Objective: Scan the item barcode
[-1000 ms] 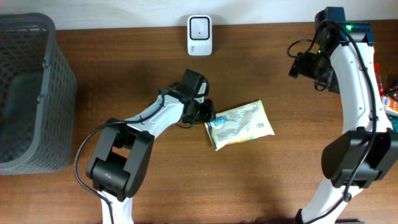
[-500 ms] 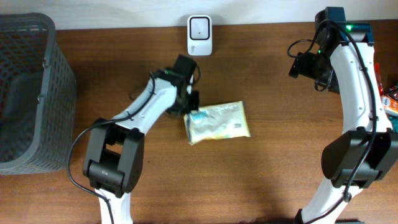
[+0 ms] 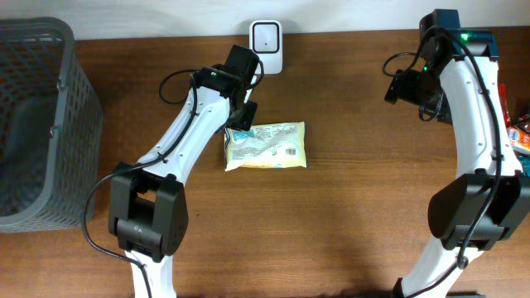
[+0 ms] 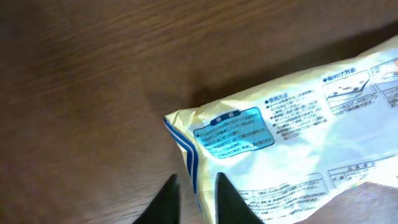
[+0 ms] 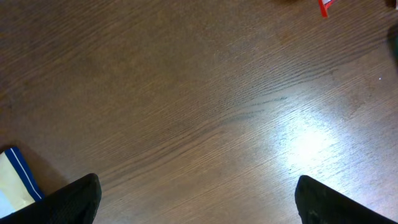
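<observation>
Now the left hand (image 4: pixel 194 185), pinched onto the packet (image 3: pixel 266 146), has dragged it leftward.

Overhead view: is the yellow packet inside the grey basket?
No, the yellow packet lies on the table, well right of the grey basket, just below the white scanner.

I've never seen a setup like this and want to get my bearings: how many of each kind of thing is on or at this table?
Robot arms: 2
Grey mesh basket: 1
White scanner box: 1
Yellow packet: 1
Total: 5
The coloured bits at the right edge are cut off, so they are not counted.
</observation>
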